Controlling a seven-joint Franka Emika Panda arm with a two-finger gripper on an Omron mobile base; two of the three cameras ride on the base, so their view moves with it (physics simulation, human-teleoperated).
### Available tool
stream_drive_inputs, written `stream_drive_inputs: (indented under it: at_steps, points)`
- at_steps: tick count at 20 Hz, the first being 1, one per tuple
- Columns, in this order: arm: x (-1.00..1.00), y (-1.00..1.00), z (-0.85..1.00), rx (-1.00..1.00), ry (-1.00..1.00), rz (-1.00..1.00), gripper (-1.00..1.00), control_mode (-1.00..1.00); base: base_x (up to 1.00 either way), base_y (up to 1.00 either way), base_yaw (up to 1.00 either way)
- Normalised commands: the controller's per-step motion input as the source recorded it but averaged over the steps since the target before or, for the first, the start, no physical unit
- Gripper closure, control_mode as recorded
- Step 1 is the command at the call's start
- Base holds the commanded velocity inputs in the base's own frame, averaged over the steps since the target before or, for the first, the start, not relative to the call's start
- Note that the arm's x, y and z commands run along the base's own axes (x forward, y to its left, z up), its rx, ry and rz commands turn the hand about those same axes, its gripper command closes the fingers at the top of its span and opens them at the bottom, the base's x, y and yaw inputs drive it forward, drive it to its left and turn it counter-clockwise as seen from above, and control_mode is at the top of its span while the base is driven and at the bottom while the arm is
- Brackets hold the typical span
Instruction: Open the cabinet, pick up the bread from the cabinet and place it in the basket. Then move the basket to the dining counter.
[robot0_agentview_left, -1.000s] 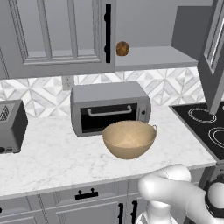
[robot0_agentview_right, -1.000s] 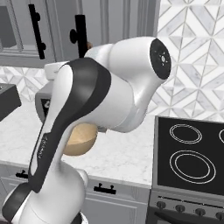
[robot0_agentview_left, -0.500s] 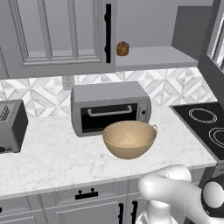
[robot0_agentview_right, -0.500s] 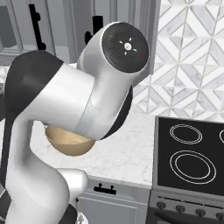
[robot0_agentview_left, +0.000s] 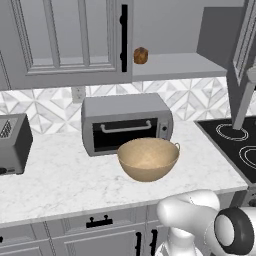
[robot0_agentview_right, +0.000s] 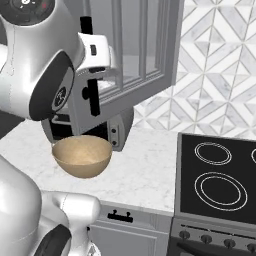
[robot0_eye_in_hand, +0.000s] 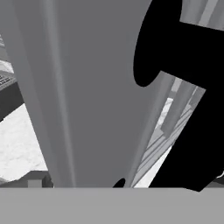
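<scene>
Marble worktop (robot0_agentview_left: 60, 185) bears speckled round basket (robot0_agentview_left: 148, 159); lumpy bread (robot0_agentview_left: 140, 55) shelved above.

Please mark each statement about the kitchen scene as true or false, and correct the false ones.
1. The small golden-brown bread lies inside the tan round basket. False: it sits on the open shelf of the grey upper wall cabinet.
2. The tan basket stands on the marble worktop in front of the grey toaster oven. True.
3. The right cabinet door is swung open. True.
4. The basket holds something. False: it is empty.
5. The black stovetop carries a pot. False: its burners are bare.
</scene>
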Motion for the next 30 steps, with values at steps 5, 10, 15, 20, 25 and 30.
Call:
stream_drive_inputs:
  at_steps: [5, 10, 15, 20, 25, 30]
  points:
    - [0.77, -0.08, -0.19, 0.02, 0.0, -0.02, -1.0, -1.0, 0.0, 0.0, 0.0]
    - [0.56, -0.68, -0.02, 0.25, 0.0, 0.07, -1.0, -1.0, 0.0, 0.0, 0.0]
    - [0.27, -0.25, 0.08, 0.42, 0.18, 0.25, -1.0, -1.0, 0.0, 0.0, 0.0]
    - [0.46, -0.03, 0.11, 0.35, 0.31, 0.37, -1.0, -1.0, 0.0, 0.0, 0.0]
    - [0.22, -0.45, 0.0, 0.32, -0.06, 0.22, -1.0, -1.0, 0.0, 0.0, 0.0]
    - [0.11, -0.24, 0.0, 0.06, -0.43, -0.01, -1.0, -1.0, 0.0, 0.0, 0.0]
